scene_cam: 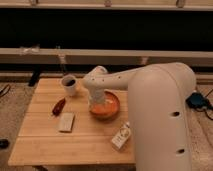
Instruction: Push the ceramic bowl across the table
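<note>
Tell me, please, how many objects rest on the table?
5: white cup back left, ceramic bowl centre with the pincer at its left side, red object left, pale block front left, small carton front right. The arm may hide more.

lab room: carpet [12, 116], lone table [55, 146]

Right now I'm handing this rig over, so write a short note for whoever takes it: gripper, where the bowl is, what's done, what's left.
Gripper: down at the left rim of the ceramic bowl, with the arm bent over it from the right.
The ceramic bowl sits upright near the middle of the table, right of the white cup.
Done: gripper brought to the bowl.
Left: push the bowl across the table; mind the small carton near the front edge.
</note>
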Tool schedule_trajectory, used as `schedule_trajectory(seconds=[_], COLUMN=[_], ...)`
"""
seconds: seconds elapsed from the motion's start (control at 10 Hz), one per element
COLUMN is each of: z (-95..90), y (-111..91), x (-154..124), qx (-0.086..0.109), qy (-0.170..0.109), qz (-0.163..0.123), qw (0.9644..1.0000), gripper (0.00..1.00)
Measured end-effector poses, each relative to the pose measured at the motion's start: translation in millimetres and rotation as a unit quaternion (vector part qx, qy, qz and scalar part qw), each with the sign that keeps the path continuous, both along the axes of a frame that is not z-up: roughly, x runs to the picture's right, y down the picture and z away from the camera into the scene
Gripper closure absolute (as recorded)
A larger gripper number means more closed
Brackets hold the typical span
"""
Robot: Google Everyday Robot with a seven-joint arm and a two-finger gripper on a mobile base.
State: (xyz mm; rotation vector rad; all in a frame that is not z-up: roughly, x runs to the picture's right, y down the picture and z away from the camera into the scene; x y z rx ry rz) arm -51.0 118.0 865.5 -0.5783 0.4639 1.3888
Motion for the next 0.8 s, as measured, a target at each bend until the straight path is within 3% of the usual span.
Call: schedule_trajectory(seconds=[0.8], z=[23.7], y=[6.0], x=[-1.6], qx=[-0.017], qy=[0.000], qz=[-0.003], qw=[0.9999], gripper=[0.35])
